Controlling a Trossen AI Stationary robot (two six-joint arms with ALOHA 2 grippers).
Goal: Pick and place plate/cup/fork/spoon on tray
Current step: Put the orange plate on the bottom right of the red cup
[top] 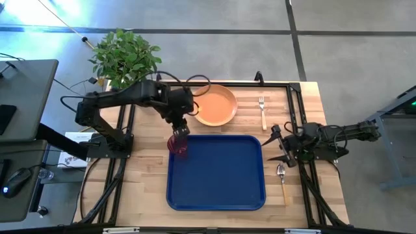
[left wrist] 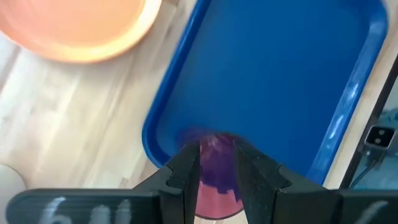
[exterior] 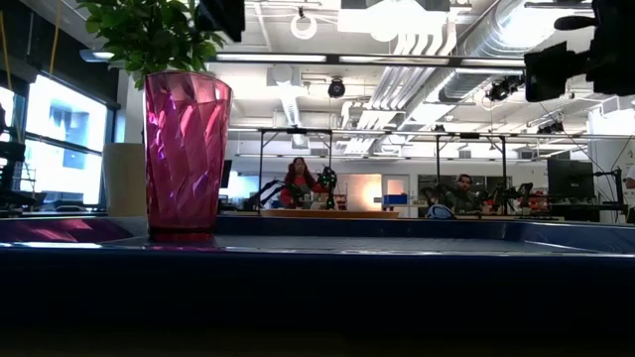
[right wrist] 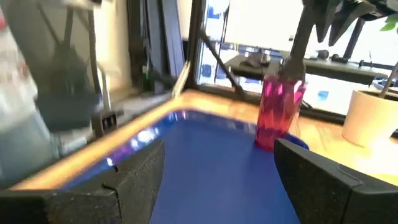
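The dark red cup (top: 177, 147) stands upright with its base on the far left corner of the blue tray (top: 221, 175); it also shows in the low view (exterior: 187, 149). My left gripper (top: 180, 133) is above it, pointing down and nearly shut, holding nothing. The orange plate (top: 214, 105) lies on the table beyond the tray. The fork (top: 262, 112) lies right of the plate. The spoon (top: 282, 177) lies by the tray's right edge. My right gripper (top: 277, 146) is open and empty, right of the tray, facing the cup (right wrist: 280, 112). My left gripper comes at the cup from above, pointing down, with its two fingers (left wrist: 186, 171) well above the rim (left wrist: 217, 208). The cup stands upright with its base on the tray.
A potted plant (top: 127, 55) stands at the table's far left; its pale pot shows behind the cup (right wrist: 373, 115). Black frame rails run along both sides of the table (top: 296, 110). Most of the tray floor (left wrist: 280, 74) is bare. People sit in the room beyond.
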